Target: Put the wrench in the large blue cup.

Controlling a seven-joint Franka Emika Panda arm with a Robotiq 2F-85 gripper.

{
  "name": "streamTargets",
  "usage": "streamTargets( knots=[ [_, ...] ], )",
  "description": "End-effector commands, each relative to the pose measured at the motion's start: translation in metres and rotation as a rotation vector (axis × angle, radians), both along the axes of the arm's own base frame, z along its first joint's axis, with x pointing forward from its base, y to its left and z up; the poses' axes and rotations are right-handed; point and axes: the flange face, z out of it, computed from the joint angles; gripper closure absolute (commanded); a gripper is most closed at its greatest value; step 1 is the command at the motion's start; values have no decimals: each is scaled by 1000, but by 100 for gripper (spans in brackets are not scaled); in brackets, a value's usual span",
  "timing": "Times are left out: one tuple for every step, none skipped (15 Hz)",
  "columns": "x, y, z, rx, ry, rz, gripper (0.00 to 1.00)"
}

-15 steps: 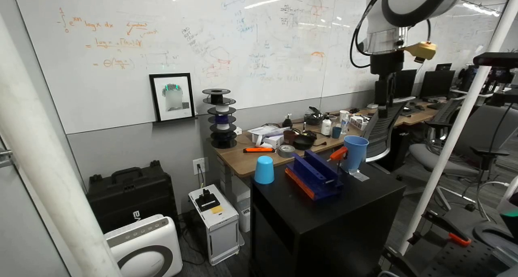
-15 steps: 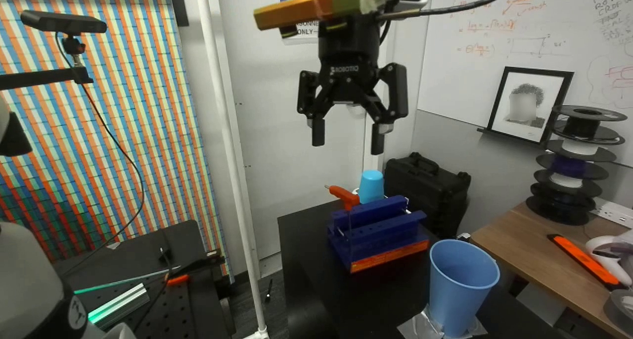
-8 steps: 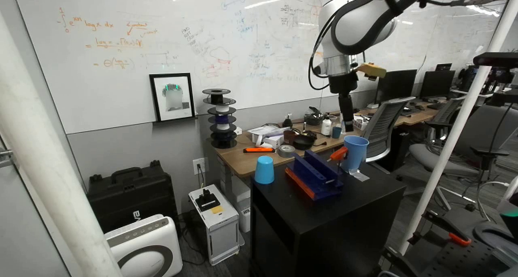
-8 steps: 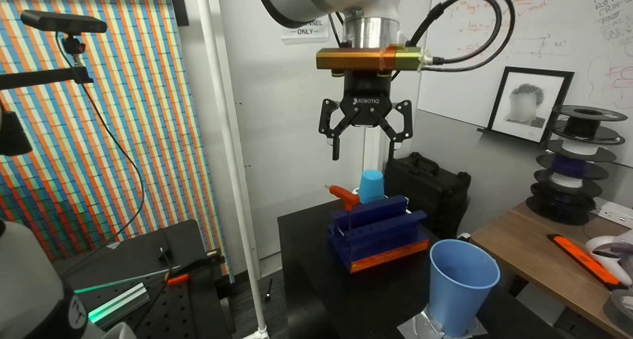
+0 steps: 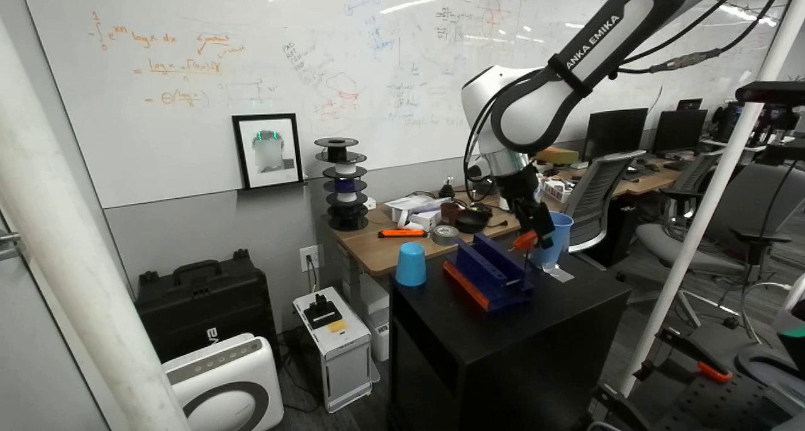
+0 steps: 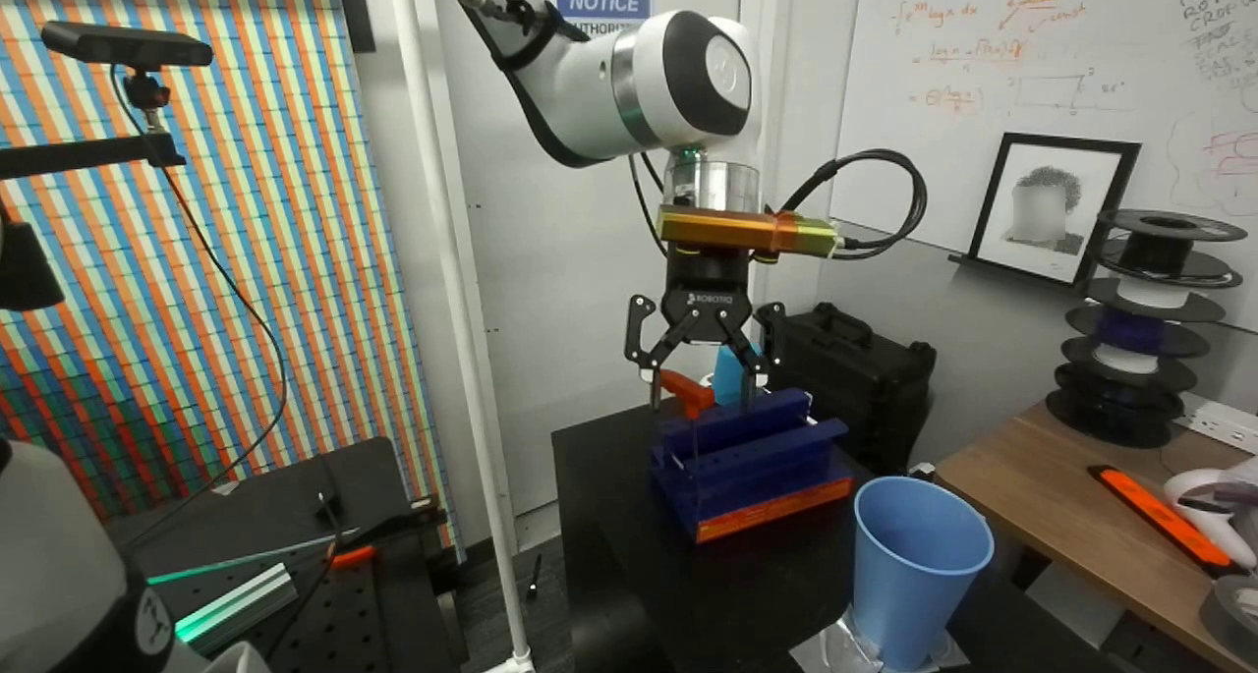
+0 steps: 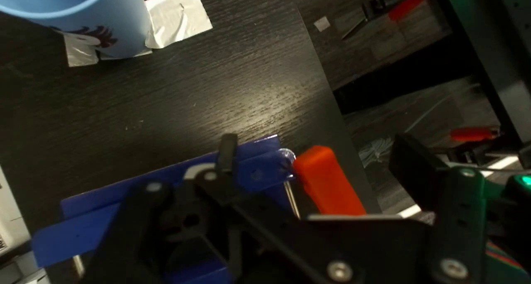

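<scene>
In an exterior view the gripper (image 6: 702, 406) is spread, its fingers (image 6: 748, 395) showing either side of the red wrench (image 6: 686, 395) at the left end of the blue rack (image 6: 757, 472). Centre before squeezing, then lift straight until it clears, and head near right to the large blue cup (image 6: 909, 604).

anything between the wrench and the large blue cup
In the wrist view, the corner of the blue rack lies partly between the wrench and the large blue cup; nothing else visible does.
</scene>
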Motion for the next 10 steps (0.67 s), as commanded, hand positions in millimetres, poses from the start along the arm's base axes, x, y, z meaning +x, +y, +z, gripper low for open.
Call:
streamTargets(
  knots=[
    [-3, 3, -6, -29, 10, 133, 42],
    [-5, 2, -5, -35, 5, 153, 49],
    [-6, 3, -4, -40, -3, 168, 56],
    [-6, 3, -1, -43, -13, 183, 64],
    [-6, 5, 1, -43, -24, 197, 71],
    [-4, 6, 3, -46, -37, 212, 80],
    [-3, 8, 5, -41, -45, 226, 87],
    [-2, 10, 6, -34, -51, 240, 92],
    [-3, 12, 8, -28, -48, 261, 93],
    [-5, 13, 9, -19, -50, 286, 94]
  ],
)
